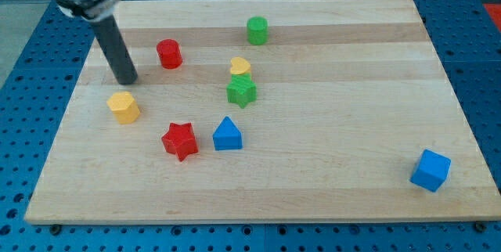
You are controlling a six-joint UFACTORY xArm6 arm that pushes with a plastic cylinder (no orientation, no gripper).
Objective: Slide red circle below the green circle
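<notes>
The red circle block sits in the upper left part of the wooden board. The green circle block is to its right and a little higher, near the view's top. My tip rests on the board left of and slightly below the red circle, a short gap away, and just above the yellow hexagon block.
A yellow heart block sits right above a green star block near the middle. A red star block and a blue triangular block lie lower down. A blue cube is at the lower right.
</notes>
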